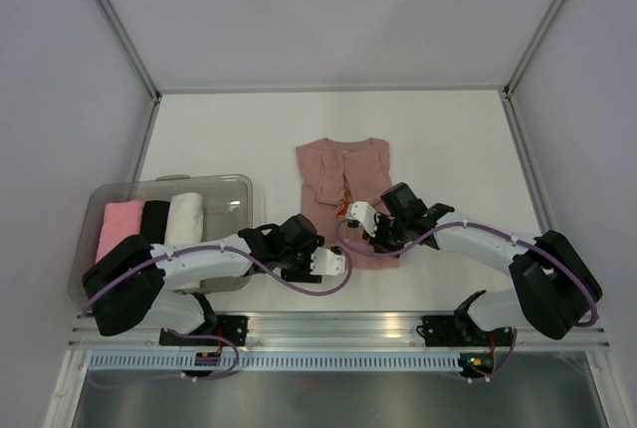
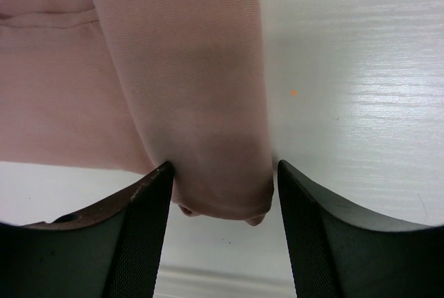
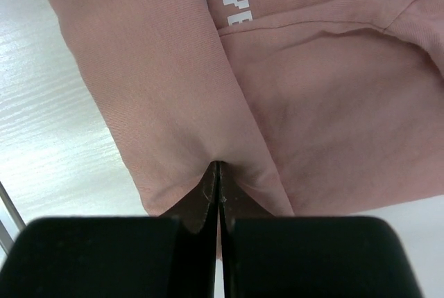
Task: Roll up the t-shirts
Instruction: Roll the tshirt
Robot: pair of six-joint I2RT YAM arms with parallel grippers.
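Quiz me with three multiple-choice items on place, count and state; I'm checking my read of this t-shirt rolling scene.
1. The rolls lie: A in the grey bin; B on a shelf; C on a chair.
2. Rolls in the bin: A two; B three; C five.
3. The right gripper is: A wide open; B shut on the t-shirt; C holding a roll.
Answers: 1 A, the top view shows them in the bin; 2 B, pink, black and white; 3 B, its fingers meet, pinching pink cloth.
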